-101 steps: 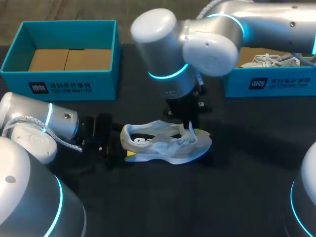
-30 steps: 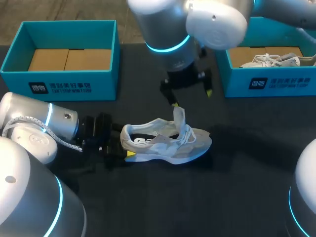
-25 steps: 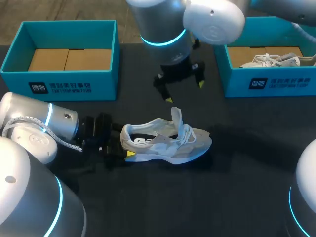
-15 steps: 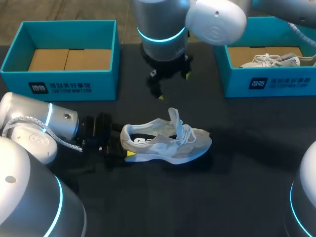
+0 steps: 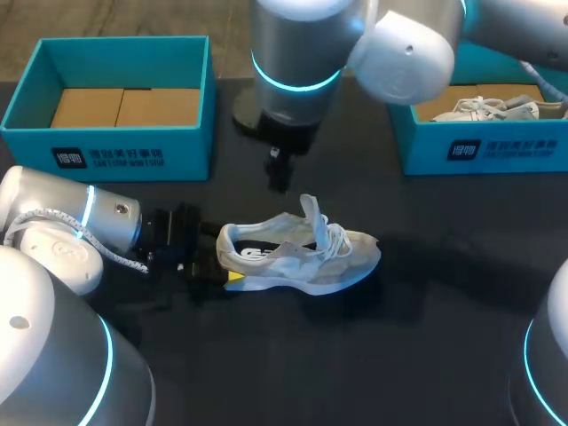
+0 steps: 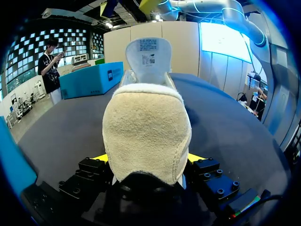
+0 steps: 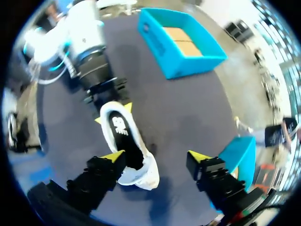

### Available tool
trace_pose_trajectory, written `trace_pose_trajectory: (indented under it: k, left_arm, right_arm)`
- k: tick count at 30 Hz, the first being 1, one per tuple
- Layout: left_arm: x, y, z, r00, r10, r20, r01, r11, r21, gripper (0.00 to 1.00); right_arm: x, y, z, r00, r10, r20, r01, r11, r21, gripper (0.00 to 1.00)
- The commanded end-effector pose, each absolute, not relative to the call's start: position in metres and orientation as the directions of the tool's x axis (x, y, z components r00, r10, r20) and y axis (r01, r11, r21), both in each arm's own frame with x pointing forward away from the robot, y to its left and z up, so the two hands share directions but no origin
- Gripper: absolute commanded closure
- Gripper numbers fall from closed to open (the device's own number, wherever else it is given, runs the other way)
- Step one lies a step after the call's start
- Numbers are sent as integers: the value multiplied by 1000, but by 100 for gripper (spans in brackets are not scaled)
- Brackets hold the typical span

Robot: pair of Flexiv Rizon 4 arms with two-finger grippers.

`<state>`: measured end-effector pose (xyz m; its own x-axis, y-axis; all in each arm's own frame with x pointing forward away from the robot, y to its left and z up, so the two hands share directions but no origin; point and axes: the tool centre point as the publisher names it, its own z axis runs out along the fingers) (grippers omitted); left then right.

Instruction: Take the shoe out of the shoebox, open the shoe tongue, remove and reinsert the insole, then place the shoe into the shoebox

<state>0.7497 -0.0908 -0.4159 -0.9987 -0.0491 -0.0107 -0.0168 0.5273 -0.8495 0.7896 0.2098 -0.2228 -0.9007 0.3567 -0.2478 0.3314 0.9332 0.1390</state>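
Observation:
A white and grey shoe [image 5: 297,253] lies on its sole on the dark table, tongue [image 5: 311,211] standing upright. My left gripper [image 5: 222,269] is shut on the shoe's heel; in the left wrist view the heel [image 6: 146,132] fills the gap between its fingers [image 6: 146,162]. My right gripper [image 5: 279,170] hangs above and behind the shoe, apart from it. In the right wrist view it [image 7: 156,156] is open with nothing between its fingers, and the shoe [image 7: 127,146] lies far below.
A blue box [image 5: 115,98] with a cardboard insert stands at the back left. Another blue box [image 5: 479,142] at the back right holds a second white shoe [image 5: 484,108]. My right arm's bulky wrist hangs over the table's middle back.
My right gripper let the tongue go, rose, and moved left and back while turning. The tongue now stands upright. The left gripper and shoe stayed put.

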Motion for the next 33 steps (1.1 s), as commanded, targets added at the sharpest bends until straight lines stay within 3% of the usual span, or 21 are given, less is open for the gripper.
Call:
trace_pose_trajectory:
  k: [1, 9, 21, 33]
  left_arm:
    - [750, -92, -418, -999, -48, -11, -17, 530, -848, 100]
    - [750, -92, -418, -999, -48, -11, -17, 530, -848, 100]
    - [750, -92, -418, -999, -48, -11, -17, 530, -848, 100]
    - [750, -92, -418, -999, -48, -11, -17, 530, -848, 100]
  right_arm:
    - [787, 210, -233, -978, -56, -200, -79, 991, 106, 100]
    - [780, 223, -259, -982, -140, -125, -152, 984, 92, 100]
    - [774, 225, -306, -991, -134, 2, -133, 983, 123, 100]
    - [772, 225, -310, -992, -126, 12, -124, 984, 126, 100]
